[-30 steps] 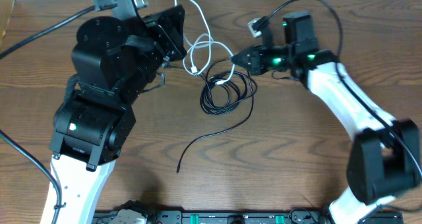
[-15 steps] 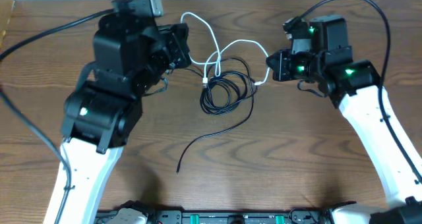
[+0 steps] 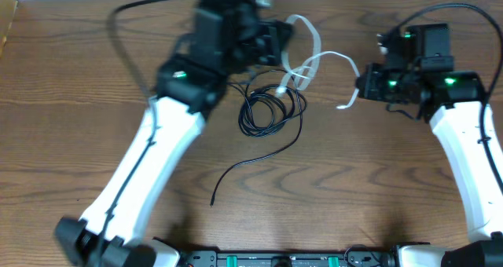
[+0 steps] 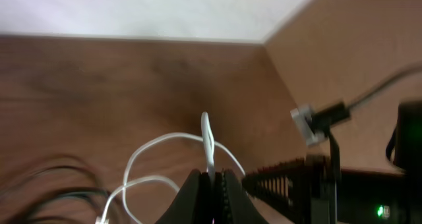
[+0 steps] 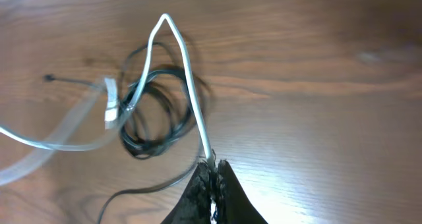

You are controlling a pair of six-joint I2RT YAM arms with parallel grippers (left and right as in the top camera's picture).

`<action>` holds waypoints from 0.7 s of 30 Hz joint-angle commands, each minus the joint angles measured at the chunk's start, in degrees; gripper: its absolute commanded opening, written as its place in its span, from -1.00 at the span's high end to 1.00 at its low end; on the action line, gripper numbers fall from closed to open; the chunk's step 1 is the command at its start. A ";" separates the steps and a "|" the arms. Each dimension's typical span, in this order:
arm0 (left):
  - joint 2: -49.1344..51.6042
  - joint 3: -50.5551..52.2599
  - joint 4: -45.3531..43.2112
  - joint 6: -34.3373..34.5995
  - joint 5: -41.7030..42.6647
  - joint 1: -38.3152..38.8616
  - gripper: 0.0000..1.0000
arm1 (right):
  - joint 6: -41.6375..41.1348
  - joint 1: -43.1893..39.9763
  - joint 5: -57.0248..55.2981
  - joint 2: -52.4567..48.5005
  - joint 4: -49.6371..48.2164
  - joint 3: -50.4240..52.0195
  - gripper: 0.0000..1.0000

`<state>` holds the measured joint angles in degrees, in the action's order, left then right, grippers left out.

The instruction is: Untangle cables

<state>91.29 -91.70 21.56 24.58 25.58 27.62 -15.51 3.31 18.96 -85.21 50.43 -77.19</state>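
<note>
The white cable [image 3: 310,63] hangs in loops between my two grippers above the table's far middle. My left gripper [image 3: 277,39] is shut on it at its far end; the left wrist view shows the cord pinched between the jaws [image 4: 211,178]. My right gripper [image 3: 363,85] is shut on its other part, with the cord [image 5: 191,92] running up from the jaws [image 5: 212,166]. The black cable [image 3: 267,110] lies coiled on the table below the white one, its tail running to a plug [image 3: 212,202] toward the front. The coil also shows in the right wrist view [image 5: 155,112].
Thick black wires run along both arms. A dark rail [image 3: 267,259] lies at the table's front edge. A pale wall borders the table's far side [image 4: 132,10].
Both arms moved right. The white cable has been pulled to the right, away from the black coil, which has stayed in place.
</note>
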 commanded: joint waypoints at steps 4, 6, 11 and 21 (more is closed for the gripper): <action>9.57 -1.11 -2.23 -0.72 -0.37 9.05 0.86 | 3.45 -6.80 -0.92 0.63 4.35 -0.72 0.98; 12.52 -1.11 -2.80 -0.33 -1.27 11.08 0.86 | 3.61 -8.96 -2.29 0.61 5.57 -0.70 0.98; 20.04 -1.11 -6.67 0.55 -1.22 16.20 0.85 | 4.00 -12.63 -4.96 0.61 7.50 -0.70 0.98; 23.04 -1.11 -7.74 -0.90 -2.45 18.01 -0.64 | 4.90 -12.66 -5.14 -0.57 7.63 -0.68 0.98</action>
<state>115.72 -91.70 13.45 25.47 24.84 47.07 -11.49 -9.34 14.33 -85.21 58.00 -77.19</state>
